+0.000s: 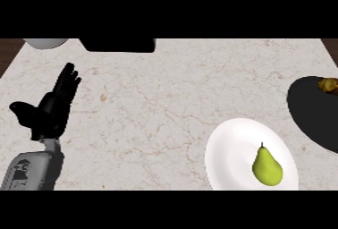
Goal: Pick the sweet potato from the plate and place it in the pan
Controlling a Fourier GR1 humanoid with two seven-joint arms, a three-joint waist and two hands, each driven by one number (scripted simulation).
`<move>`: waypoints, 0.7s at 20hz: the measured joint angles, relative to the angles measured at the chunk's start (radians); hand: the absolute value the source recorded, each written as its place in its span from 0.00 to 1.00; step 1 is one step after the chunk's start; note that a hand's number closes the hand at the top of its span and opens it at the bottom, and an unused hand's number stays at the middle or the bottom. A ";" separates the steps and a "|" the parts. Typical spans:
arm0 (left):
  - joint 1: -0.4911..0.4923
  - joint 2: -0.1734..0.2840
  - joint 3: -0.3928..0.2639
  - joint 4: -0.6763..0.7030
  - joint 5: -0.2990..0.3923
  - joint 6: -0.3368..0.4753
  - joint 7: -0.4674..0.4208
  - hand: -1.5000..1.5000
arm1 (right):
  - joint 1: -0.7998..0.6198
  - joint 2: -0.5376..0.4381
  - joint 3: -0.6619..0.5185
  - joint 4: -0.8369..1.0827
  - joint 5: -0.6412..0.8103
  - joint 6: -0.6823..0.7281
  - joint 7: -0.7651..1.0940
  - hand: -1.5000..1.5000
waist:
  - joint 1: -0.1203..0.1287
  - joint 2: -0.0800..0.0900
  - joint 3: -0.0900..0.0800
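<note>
Head view, looking steeply down on a pale marbled counter [165,112]. The left hand [49,107] shows at the left side of the view, at the end of a grey forearm [30,170] that enters from the lower left corner. Its fingers [66,82] are straight and point up the frame, thumb splayed out to the left; it holds nothing and touches no object, resting open near the counter's left edge. The right hand is out of frame. A white plate [228,156] sits at lower right, partly cut by the lower edge of the scene. On the plate's right half lies a yellow-green pear [267,166], stem pointing up the frame; no sweet potato is seen on the plate. A black pan [314,116] sits at the right edge, just beside the plate's upper right rim, cut off by the frame. Inside the pan, at its upper right, lies a small brownish-yellow object [328,85], only partly in view; it may be the sweet potato, but too little of it shows to be sure. At the top edge, a dark rectangular object [119,44] sits left of centre, and a pale rounded object [46,43] lies at the upper left corner; both are cropped and cannot be identified. Dark wood [8,51] shows beyond the counter's upper left corner.
</note>
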 measured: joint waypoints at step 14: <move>-0.016 -0.016 -0.011 0.006 -0.013 0.007 -0.008 0.50 | -0.127 -0.089 -0.176 0.525 -0.233 0.144 -0.327 0.00 | 0.014 0.007 0.003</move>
